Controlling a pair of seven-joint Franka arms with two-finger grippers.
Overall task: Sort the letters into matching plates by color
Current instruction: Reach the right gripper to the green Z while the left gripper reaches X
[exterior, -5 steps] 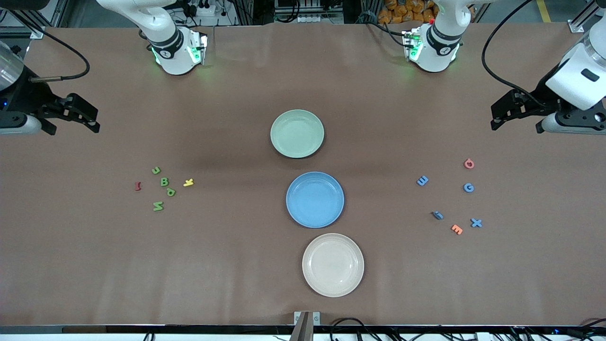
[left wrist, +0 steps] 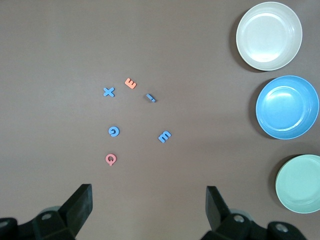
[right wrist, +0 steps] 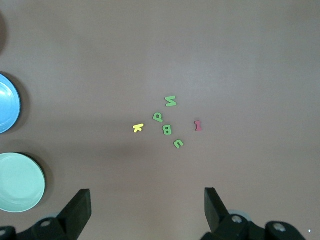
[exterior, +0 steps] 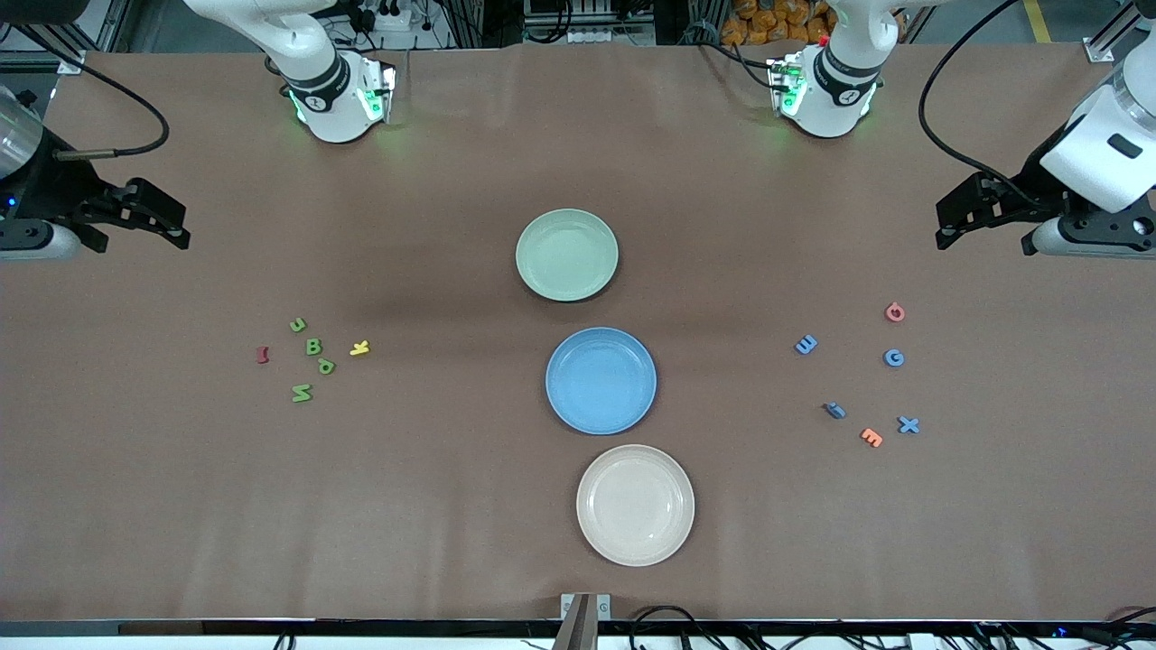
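Several green letters (exterior: 313,346) (right wrist: 167,130) lie loose on the table toward the right arm's end. Several blue letters (exterior: 893,358) (left wrist: 114,131) lie scattered toward the left arm's end. In the middle, the mint green plate (exterior: 567,255) (left wrist: 300,183) (right wrist: 20,182) holds nothing. The blue plate (exterior: 601,380) (left wrist: 287,106) (right wrist: 7,110) sits just nearer the camera, also with nothing on it. My right gripper (exterior: 140,242) (right wrist: 147,192) hangs open over bare table at its end. My left gripper (exterior: 984,242) (left wrist: 149,192) hangs open over bare table at its own end.
A cream-white plate (exterior: 635,505) (left wrist: 269,35) sits nearest the camera. A red letter (exterior: 263,354) and a yellow letter (exterior: 360,348) lie among the green ones. A pink letter (exterior: 894,312) and an orange letter (exterior: 871,437) lie among the blue ones.
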